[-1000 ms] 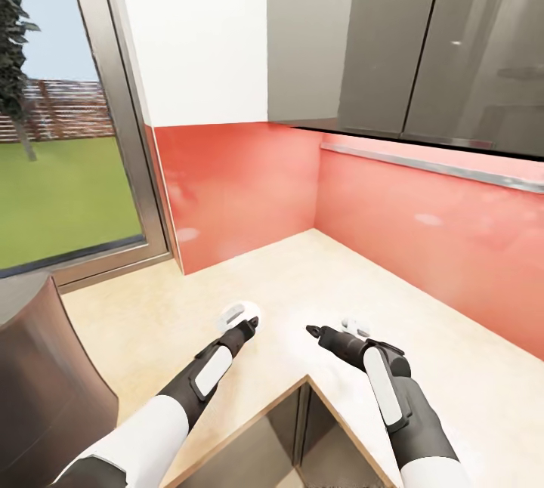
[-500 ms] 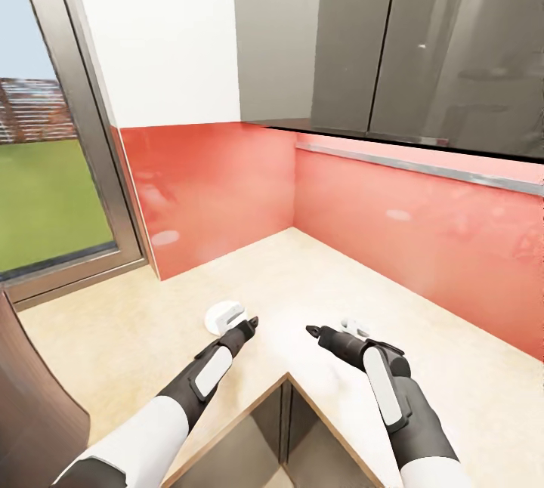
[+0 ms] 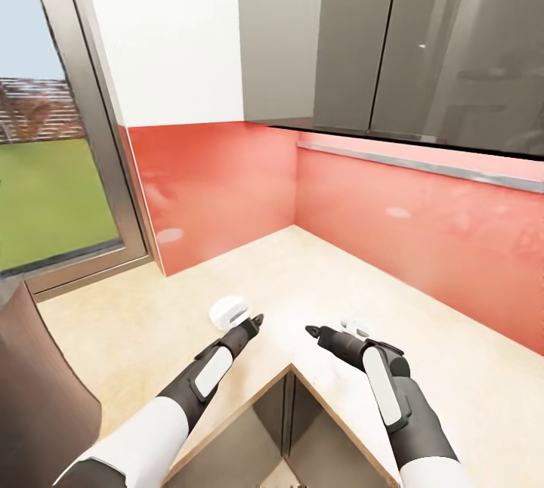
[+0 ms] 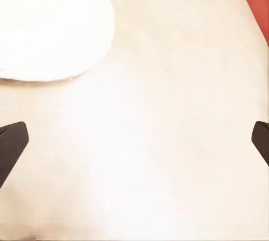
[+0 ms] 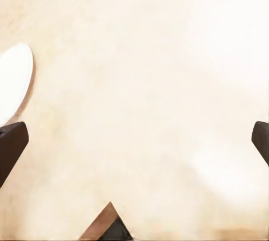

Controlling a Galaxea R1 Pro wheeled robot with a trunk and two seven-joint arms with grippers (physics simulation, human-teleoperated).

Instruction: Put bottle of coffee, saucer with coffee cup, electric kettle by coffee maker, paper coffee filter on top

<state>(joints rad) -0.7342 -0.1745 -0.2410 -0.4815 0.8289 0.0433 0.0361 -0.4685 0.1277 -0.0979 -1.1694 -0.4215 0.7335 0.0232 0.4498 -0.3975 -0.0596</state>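
Head view: both arms reach fwd over the inner corner of a beige L-shaped countertop (image 3: 423, 337), red backsplash (image 3: 227, 186) behind, grey wall cabinets (image 3: 393, 35) above, window (image 3: 45, 186) off to the left arm's side. Left gripper (image 3: 255, 320) hangs just above the counter, fingers look close together from here. A white round object (image 3: 227, 310), prob the saucer, lies flat on the counter just beyond and slightly outboard of the left gripper tips, touching or nearly so; can't tell which. It's a round disc, so no clear long axis; flat face up. Right gripper (image 3: 311, 332) also low over the counter, tips pointing toward the left gripper. A small white thing (image 3: 355, 324) sits right behind/beside the right gripper's wrist, partly hidden; can't tell what it is.

Left wrist view: the 2 dark fingertips (image 4: 12, 143) sit at opposite edges, wide apart, so the claw is released w/ nothing between them. White object (image 4: 47, 22) lies ahead of the fingers, toward one finger's side, on the bare counter; not between the tips.

Right wrist view: fingertips (image 5: 11, 143) again at opposite edges, claw spread, nothing held. A white rounded edge (image 5: 14, 81) lies ahead of one finger. Counter's inner corner edge (image 5: 109, 224) shows near the claw's base
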